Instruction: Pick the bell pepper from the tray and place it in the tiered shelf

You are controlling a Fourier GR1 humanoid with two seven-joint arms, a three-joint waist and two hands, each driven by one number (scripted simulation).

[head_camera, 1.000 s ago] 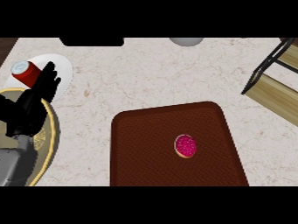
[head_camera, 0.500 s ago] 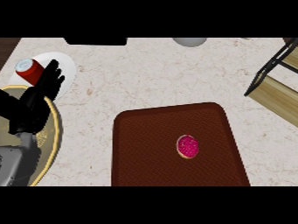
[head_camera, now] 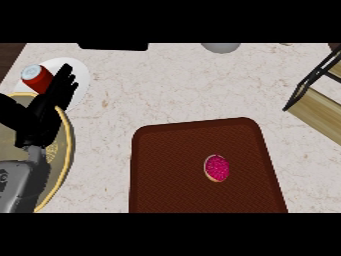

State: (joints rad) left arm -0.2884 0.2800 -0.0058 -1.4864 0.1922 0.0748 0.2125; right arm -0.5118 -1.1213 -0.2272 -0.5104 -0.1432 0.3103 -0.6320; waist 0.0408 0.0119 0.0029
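Observation:
A small magenta bell pepper (head_camera: 218, 168) lies right of the middle of the dark brown tray (head_camera: 173, 170), untouched. The tiered shelf (head_camera: 328, 95), with black frame and pale wooden boards, stands at the right edge. My left hand (head_camera: 40, 112) rests open at the left, fingers up, far from the tray. The right hand is nowhere in the view.
A red can (head_camera: 37, 76) stands on a white plate (head_camera: 73, 75) at the upper left, just past my left hand's fingertips. A tan round plate (head_camera: 64, 150) with a yellow rim lies under the left forearm. A grey bowl (head_camera: 220, 47) sits at the counter's far edge.
The view has shifted slightly, so the tray, pepper and shelf sit a little further right. The left hand stays open and in place.

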